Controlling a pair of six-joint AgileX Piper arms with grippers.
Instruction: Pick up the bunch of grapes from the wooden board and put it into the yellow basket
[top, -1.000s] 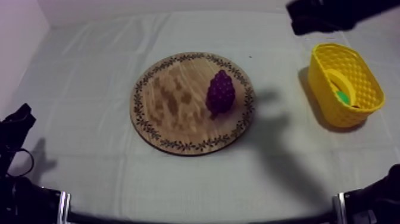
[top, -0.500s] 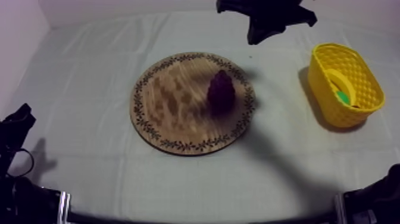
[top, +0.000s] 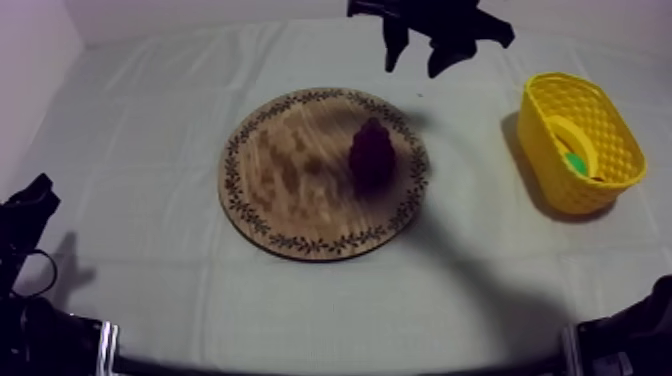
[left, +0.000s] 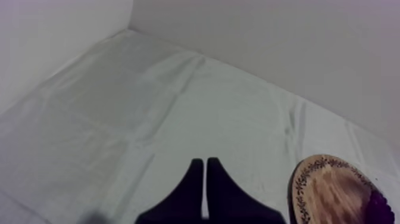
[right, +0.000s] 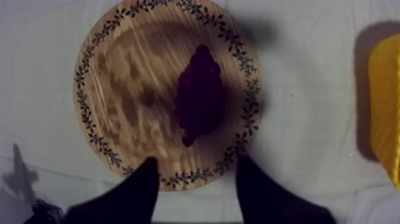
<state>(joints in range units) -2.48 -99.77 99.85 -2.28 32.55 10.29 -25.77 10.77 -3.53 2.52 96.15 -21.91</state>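
the bunch of grapes (top: 371, 155) lies on the wooden board (top: 280, 170), on the half nearer to the yellow basket (top: 600, 120), which stands well apart at the right side of the table (top: 150, 110). our right jaws are spread wide, holding nothing, in the air near the board's far rim. our left jaws lie pressed together, holding nothing, over the bare cloth beside the board.

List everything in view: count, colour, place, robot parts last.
cloth: one, grey-white, spread under everything
wooden board: one, brown, patterned rim, middle of the cloth
bunch of grapes: one, dark purple, on the board's right half
yellow basket: one, yellow, cloth's right side
basket contents: count unclear, yellow and green, inside the basket
left gripper: one, black, shut, over the cloth left of the board
right gripper: one, black, open, above the board's far side, clear of the grapes
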